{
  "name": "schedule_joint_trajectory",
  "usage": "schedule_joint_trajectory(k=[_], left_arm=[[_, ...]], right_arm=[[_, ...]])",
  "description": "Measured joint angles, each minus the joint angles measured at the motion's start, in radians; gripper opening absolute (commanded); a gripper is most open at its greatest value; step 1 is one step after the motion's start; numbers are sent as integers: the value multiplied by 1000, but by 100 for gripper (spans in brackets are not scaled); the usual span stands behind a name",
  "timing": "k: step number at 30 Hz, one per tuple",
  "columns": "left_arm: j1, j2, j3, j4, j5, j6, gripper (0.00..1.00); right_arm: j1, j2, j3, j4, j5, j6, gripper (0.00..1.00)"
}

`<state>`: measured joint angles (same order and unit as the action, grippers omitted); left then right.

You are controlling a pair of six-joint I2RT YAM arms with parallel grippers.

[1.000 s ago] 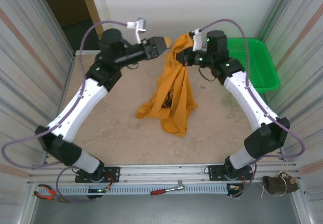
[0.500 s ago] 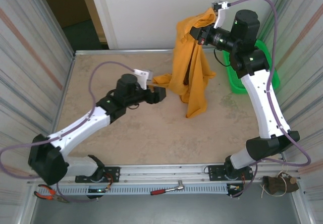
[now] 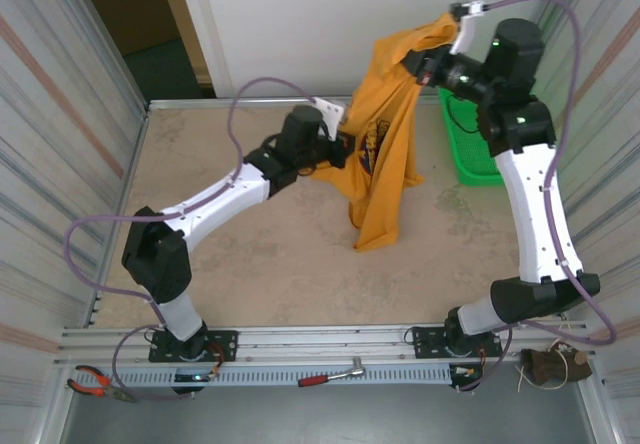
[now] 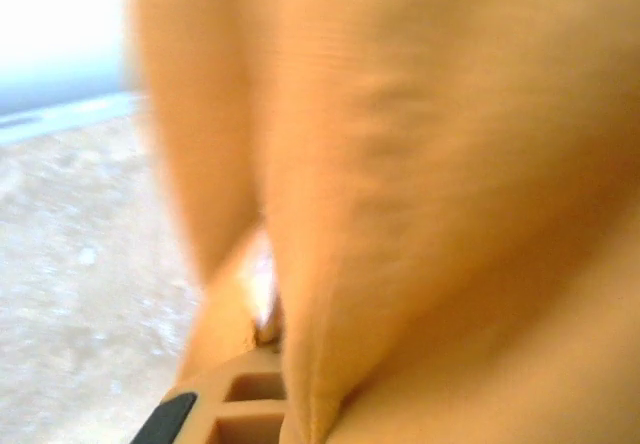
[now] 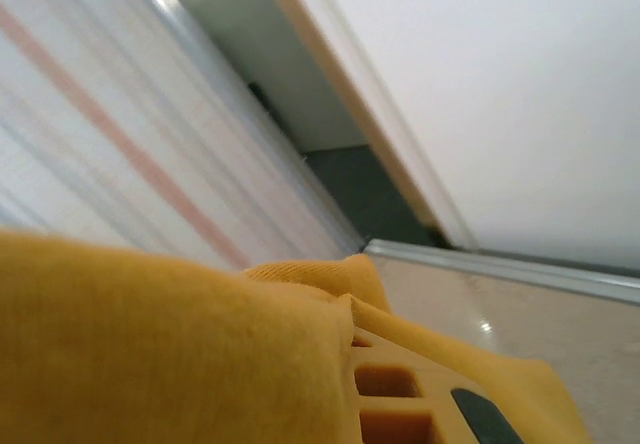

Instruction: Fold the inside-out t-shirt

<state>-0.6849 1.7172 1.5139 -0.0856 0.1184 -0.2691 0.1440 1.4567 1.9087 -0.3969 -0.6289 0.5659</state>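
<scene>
The left gripper (image 3: 343, 151) is closed, pinching the left edge of the soft orange-yellow cotton t-shirt (image 3: 392, 196) partway down. The shirt hangs over the beige table (image 3: 250, 254). Its top corner is clamped in the closed right gripper (image 3: 432, 62), held high beside the green plastic basket (image 3: 470, 149).

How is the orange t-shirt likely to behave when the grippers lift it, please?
Probably very floppy: the orange t-shirt hangs in long folds from the right gripper. Likely light, since one pinch holds it up. It may bunch where the left gripper pinches its edge.
</scene>
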Motion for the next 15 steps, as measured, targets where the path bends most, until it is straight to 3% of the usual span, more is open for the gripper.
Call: schedule_joint_trajectory(k=[4, 6, 10, 15], left_arm=[[160, -67, 140, -33, 37, -6, 0], [210, -124, 210, -35, 66, -8, 0], [202, -274, 268, -24, 111, 3, 0], [195, -398, 168, -3, 126, 3, 0]], right_arm=[[-131, -68, -88, 38, 19, 56, 0], [-150, -96, -163, 79, 1, 103, 0], [-142, -116, -252, 193, -51, 172, 0], [-129, -193, -303, 312, -95, 212, 0]])
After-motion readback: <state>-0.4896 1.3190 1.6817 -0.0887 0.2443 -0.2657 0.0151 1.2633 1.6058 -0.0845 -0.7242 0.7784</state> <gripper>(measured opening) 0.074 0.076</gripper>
